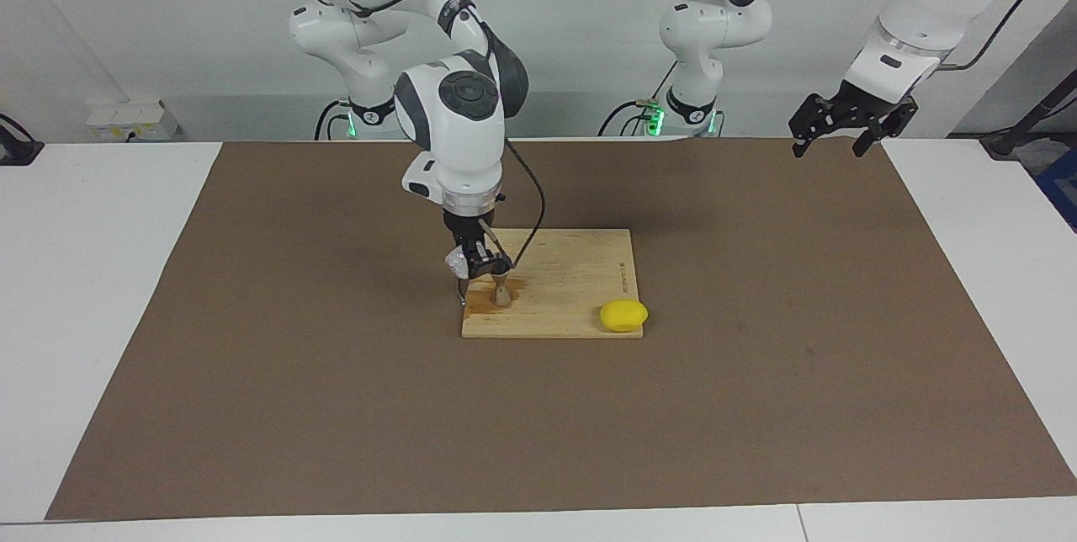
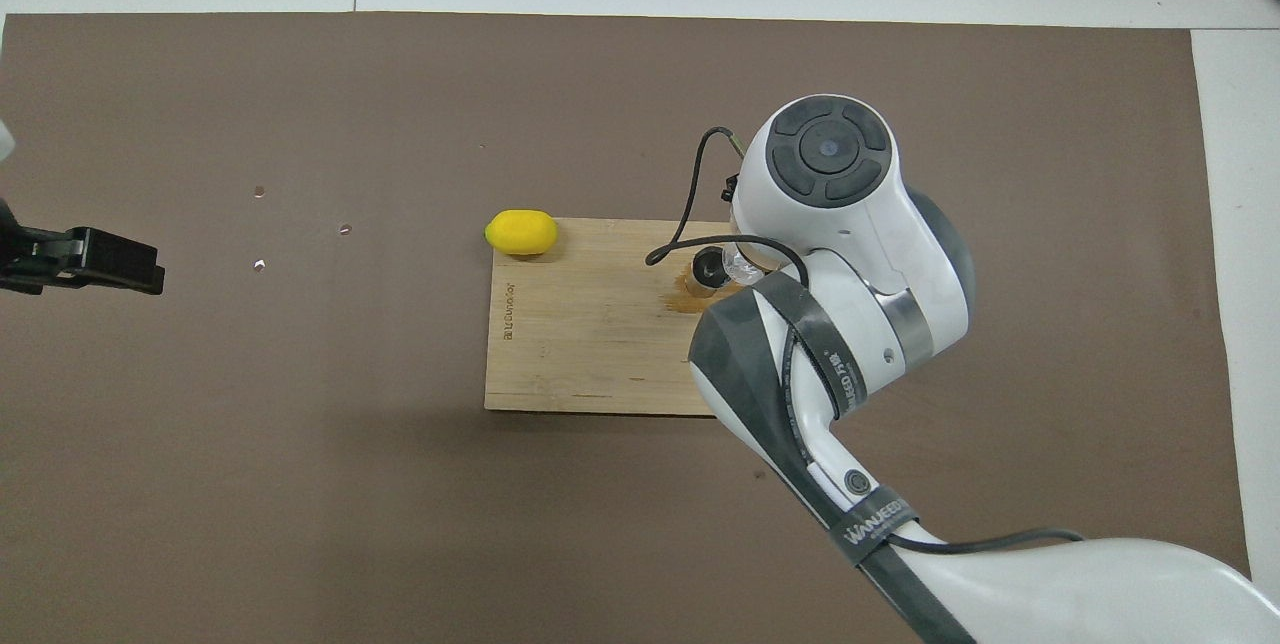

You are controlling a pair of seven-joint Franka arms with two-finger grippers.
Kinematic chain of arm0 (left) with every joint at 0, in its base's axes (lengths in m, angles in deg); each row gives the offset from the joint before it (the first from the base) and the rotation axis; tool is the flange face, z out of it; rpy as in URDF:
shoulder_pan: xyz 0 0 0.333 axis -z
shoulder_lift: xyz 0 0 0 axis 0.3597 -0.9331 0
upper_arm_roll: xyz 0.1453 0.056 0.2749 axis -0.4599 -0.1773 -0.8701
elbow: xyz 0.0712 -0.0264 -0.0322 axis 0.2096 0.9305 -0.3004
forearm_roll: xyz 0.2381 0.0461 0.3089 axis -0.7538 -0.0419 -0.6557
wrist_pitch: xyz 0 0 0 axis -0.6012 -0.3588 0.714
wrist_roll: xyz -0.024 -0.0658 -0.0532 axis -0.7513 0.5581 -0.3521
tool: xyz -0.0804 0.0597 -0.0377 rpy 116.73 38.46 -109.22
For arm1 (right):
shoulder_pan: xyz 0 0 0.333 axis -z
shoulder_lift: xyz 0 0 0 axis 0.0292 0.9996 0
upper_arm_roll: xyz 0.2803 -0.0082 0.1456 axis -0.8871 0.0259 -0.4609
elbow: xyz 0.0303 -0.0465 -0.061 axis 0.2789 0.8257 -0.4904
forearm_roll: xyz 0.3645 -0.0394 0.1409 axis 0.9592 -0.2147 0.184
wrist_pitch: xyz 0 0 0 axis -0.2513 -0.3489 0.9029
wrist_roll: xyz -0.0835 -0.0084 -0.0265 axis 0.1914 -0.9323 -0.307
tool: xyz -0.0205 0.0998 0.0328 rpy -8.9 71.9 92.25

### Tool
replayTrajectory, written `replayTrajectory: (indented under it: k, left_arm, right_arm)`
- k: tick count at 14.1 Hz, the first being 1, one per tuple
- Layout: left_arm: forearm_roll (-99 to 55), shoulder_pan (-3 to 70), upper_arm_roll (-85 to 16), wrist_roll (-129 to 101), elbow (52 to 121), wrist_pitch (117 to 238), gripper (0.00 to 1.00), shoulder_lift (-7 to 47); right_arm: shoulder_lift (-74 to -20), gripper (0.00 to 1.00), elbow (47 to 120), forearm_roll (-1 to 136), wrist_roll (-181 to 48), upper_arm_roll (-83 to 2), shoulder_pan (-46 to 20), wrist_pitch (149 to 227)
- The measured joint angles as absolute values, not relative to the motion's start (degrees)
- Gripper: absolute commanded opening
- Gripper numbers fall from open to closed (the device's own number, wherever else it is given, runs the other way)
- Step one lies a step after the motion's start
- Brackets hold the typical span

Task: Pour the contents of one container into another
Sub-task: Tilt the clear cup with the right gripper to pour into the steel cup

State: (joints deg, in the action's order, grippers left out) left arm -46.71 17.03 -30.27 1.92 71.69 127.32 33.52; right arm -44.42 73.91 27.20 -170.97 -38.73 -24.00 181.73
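A small clear glass cup (image 1: 458, 259) is tipped on its side over the wooden board (image 1: 580, 268), with my right gripper (image 1: 469, 263) shut on it. Its mouth points at the top of the steel hourglass jigger (image 1: 502, 288), which stands upright on the board right beside it. In the overhead view the glass cup (image 2: 741, 268) peeks out from under the right wrist, against the jigger's dark open top (image 2: 708, 269). A wet brown stain (image 2: 682, 299) spreads on the board around the jigger's foot. My left gripper (image 1: 829, 138) hangs open and waits high above the middle of the mat's left side.
A yellow lemon (image 1: 623, 316) lies at the board's corner toward the left arm's end, farther from the robots than the jigger. The board rests on a large brown mat (image 1: 336, 374) over the white table. A black cable loops from the right wrist above the board.
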Motion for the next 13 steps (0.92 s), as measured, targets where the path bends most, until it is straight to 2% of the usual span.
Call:
replayTrajectory:
  k: [13]
  left_arm:
    - [-46.71, 17.03, -30.26, 1.92, 71.69, 127.32, 1.00, 33.52]
  right_arm:
    - [-44.09, 0.00, 73.91, 21.33, -172.63, -38.74, -26.08, 181.50]
